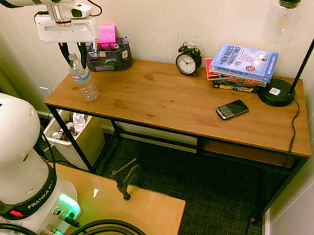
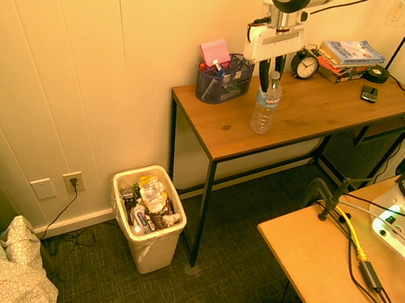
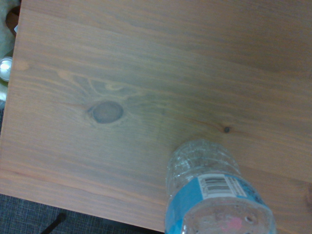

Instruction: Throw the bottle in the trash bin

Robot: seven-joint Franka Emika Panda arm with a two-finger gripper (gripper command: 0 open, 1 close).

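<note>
The clear ribbed plastic bottle (image 1: 87, 87) is upright at the brown wooden tabletop's (image 1: 147, 92) bin end, its upper part gripped by the end effector (image 1: 77, 65). The cream-white rectangular plastic trash bin (image 2: 155, 254) is lower, beyond that end; transfer should require lift, outward travel, then release.

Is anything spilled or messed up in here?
No, I can't see any spills or damage. The bottle stands upright on the desk. The trash bin is quite full, but its rubbish is all inside. The books are stacked a bit crookedly, nothing strange.
</note>
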